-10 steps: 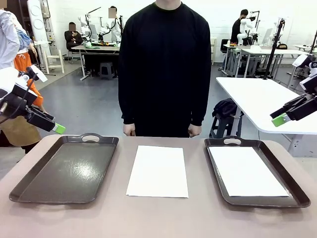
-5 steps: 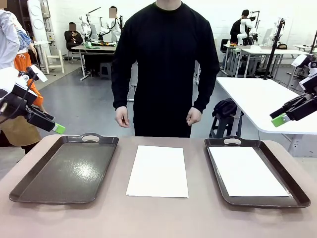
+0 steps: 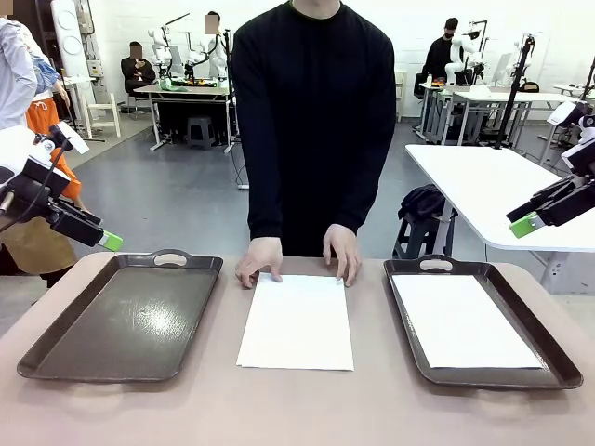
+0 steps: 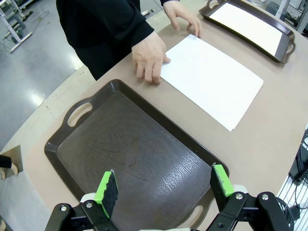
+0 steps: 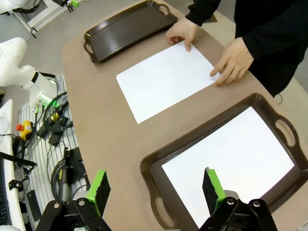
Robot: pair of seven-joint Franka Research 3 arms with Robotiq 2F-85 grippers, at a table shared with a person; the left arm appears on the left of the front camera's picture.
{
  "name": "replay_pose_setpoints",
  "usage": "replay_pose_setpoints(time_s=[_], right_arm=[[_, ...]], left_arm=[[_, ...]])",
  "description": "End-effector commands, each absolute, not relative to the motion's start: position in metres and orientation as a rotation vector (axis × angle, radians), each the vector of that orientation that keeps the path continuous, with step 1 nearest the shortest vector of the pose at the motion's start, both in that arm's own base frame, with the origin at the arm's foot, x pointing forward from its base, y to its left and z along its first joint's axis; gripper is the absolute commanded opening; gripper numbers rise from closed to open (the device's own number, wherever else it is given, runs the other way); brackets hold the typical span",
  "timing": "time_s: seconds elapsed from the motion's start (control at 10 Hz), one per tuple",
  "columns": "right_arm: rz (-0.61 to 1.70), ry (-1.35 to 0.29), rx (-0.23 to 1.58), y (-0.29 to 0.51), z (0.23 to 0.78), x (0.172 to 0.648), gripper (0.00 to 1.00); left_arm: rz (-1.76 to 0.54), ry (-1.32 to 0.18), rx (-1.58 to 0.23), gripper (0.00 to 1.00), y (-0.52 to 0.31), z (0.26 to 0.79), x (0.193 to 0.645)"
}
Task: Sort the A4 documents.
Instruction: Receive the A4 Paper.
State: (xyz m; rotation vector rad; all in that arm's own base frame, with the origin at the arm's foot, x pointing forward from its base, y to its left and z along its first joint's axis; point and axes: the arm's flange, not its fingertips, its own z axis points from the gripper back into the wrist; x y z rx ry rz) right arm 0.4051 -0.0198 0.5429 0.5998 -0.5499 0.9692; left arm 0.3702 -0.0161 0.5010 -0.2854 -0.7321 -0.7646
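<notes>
The left gripper (image 3: pixel 104 239) hangs above the left edge of the table (image 3: pixel 297 409), angled down toward the centre. In the left wrist view its green-padded fingers (image 4: pixel 107 188) stand apart with nothing between them, above the near end of the left tray (image 3: pixel 130 316). The person stands at the far side, leaning forward with both arms lowered. The hand nearer the left tray (image 3: pixel 259 259) rests with its fingertips at the far left corner of the middle A4 sheet (image 3: pixel 297 321). The hand nearer the right tray (image 3: pixel 342 253) rests at the far right corner. The right gripper (image 3: pixel 523 224) hangs above the table's right edge, and the right wrist view shows its fingers (image 5: pixel 99 188) likewise apart and gripping nothing. The middle A4 sheet is plain white and blank. It lies flat on the table between the two trays, touching neither, with its long side running away from the robot. The second A4 sheet (image 3: pixel 460 321), also white and blank, lies flat inside the dark brown right tray (image 3: pixel 493 379) and covers most of its floor. Half a second earlier both of the person's hands hung free behind the table edge; now they rest on the middle sheet. Grippers, trays and sheets keep their positions.
</notes>
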Motion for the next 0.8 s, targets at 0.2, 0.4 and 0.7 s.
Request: replay_pose_setpoints(time_s=[0.2,0.4,0.7], right_arm=[[0.986,-0.544,0.59,-0.0191,0.5421,0.4038,1.0],[0.986,-0.544,0.59,-0.0191,0.5421,0.4038,1.0],[0.986,-0.544,0.59,-0.0191,0.5421,0.4038,1.0]], left_arm=[[-0.77,-0.738,-0.297,1.0,-0.0126,0.4993,0.3713],[-0.77,-0.738,-0.297,1.0,-0.0126,0.4993,0.3713],[-0.77,-0.738,-0.297,1.0,-0.0126,0.4993,0.3713]])
